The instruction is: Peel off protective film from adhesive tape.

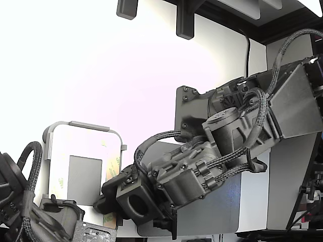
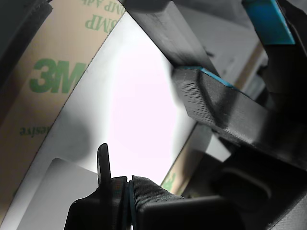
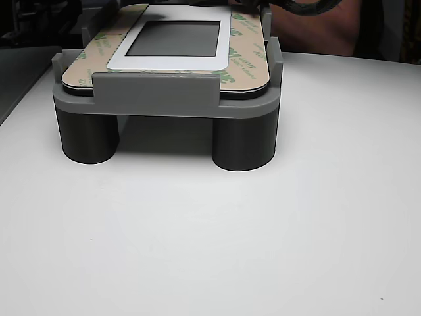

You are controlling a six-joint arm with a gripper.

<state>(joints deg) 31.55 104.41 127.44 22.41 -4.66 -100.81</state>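
One gripper point(image 2: 158, 139) is hovering spread, gripping nothing, over the protective film point(image 2: 48, 81) lying flat on the grey fixture point(image 3: 158, 92); thin, floppy liner, likely best pinched at an end corner.

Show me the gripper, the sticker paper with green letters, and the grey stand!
gripper point(image 2: 139, 124): wrist view, gap between fingertips.
protective film point(image 2: 45, 91): wrist view, tan printed face.
grey stand point(image 3: 154, 95): other view, front wall.
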